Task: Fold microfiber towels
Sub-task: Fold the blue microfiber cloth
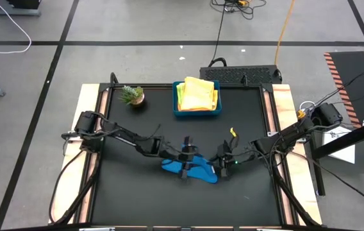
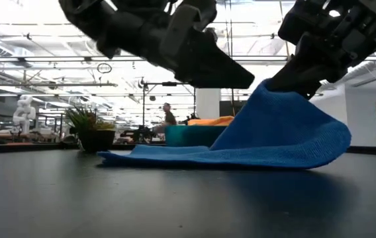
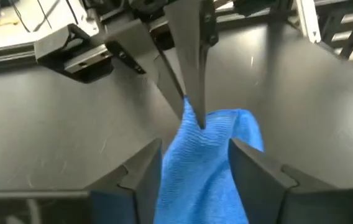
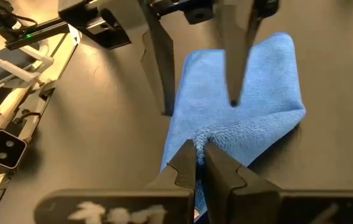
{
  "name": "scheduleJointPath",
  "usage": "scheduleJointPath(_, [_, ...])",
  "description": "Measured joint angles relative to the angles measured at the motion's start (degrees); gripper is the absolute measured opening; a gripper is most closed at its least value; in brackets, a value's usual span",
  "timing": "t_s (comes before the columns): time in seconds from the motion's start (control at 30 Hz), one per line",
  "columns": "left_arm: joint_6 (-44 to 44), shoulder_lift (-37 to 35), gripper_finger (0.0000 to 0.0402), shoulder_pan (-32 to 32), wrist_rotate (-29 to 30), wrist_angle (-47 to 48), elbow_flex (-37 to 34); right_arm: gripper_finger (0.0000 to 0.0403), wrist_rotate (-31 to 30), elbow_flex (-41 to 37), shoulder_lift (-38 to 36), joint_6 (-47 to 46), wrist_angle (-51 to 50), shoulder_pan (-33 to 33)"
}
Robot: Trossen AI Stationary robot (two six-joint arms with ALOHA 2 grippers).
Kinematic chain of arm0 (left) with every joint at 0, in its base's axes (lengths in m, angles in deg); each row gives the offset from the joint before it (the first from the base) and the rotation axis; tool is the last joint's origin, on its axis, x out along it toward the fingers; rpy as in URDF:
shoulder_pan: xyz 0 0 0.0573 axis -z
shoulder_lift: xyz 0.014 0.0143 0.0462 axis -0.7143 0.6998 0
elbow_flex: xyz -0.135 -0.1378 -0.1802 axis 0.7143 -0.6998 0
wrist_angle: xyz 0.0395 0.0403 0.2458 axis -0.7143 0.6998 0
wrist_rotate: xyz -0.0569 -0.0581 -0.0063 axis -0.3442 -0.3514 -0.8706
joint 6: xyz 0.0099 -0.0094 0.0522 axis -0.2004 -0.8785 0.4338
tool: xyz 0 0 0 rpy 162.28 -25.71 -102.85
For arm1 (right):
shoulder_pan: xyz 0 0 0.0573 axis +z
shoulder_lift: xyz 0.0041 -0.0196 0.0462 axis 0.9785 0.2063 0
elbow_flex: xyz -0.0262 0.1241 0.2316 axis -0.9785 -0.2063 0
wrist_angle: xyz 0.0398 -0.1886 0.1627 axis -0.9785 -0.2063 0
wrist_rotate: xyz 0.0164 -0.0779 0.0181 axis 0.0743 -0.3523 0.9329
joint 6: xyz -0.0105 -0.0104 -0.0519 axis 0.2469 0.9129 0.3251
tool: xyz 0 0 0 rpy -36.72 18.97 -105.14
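towel: blue | tray: blue | tabletop: black

Both arms reach inward and meet near the table's middle. Right gripper — fingers pinched together on a raised fold of the blue towel. Left gripper just opposite it — fingers spread apart, straddling the cloth, not clamping.

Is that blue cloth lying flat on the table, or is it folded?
Partly folded: the blue towel has one end pinched up by the right gripper and curling over, the rest flat on the table.
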State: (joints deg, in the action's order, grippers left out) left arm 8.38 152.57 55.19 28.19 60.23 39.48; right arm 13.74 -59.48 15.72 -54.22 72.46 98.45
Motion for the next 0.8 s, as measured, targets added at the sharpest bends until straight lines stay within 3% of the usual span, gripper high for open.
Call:
scheduleJointPath(0.13, [1.89,-0.03,0.0213,-0.02,-0.09,3.04,2.52,0.0003,-0.07,0.00,0.00,1.35,0.59,-0.01])
scheduleJointPath(0.27, [1.86,-0.04,0.0219,-0.72,-1.57,2.98,2.61,0.0003,-0.11,0.00,0.00,2.38,0.74,-0.01])
scheduleJointPath(0.47, [0.15,-0.04,0.0198,-4.26,-13.32,2.87,2.61,0.0002,-0.13,0.00,0.00,4.50,4.62,-0.01])
scheduleJointPath(0.8, [-0.33,-0.04,0.0141,-5.53,-15.10,1.98,2.61,0.0002,-0.14,0.11,0.00,6.66,6.25,-0.01])
